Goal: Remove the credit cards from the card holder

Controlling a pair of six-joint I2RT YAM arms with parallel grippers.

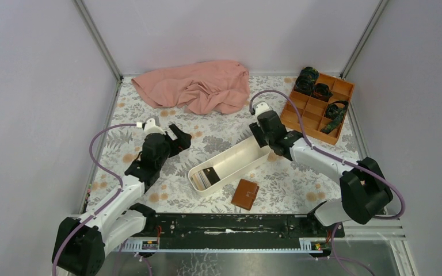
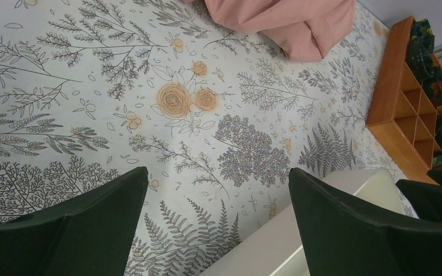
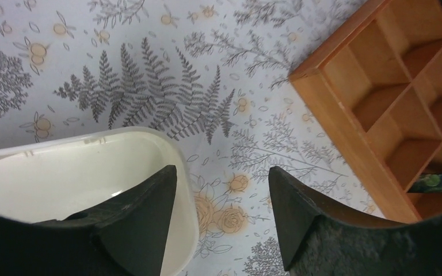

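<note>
Top external view: the card holder [image 1: 245, 194] is seen closed on the flowered table [image 1: 299, 184], low in the centre of the frame, just beside the near wall of a long white tray [image 1: 237, 158]. The credit cards [image 1: 210, 175] are stacked inside the tray's lower-left end. The left gripper [image 1: 181, 140] is held left of the tray and apart from it, with its jaws spread and nothing between them. The right gripper [image 1: 267, 144] is placed at the tray's upper-right end. A pink cloth [image 1: 198, 86] is bunched at the top centre, and an orange box [image 1: 308, 109] is set at the upper right.

Left wrist view: the left gripper [image 2: 218, 172] is shown wide apart over bare table, with the tray [image 2: 270, 244] at the lower centre, the cloth [image 2: 288, 23] at the top and the box [image 2: 400, 98] at the right.

Right wrist view: the right gripper [image 3: 223, 169] is shown parted and empty, one finger [image 3: 144, 218] over the tray's [image 3: 63, 172] rounded end. The box [image 3: 345, 98] is seen at the upper right.
</note>
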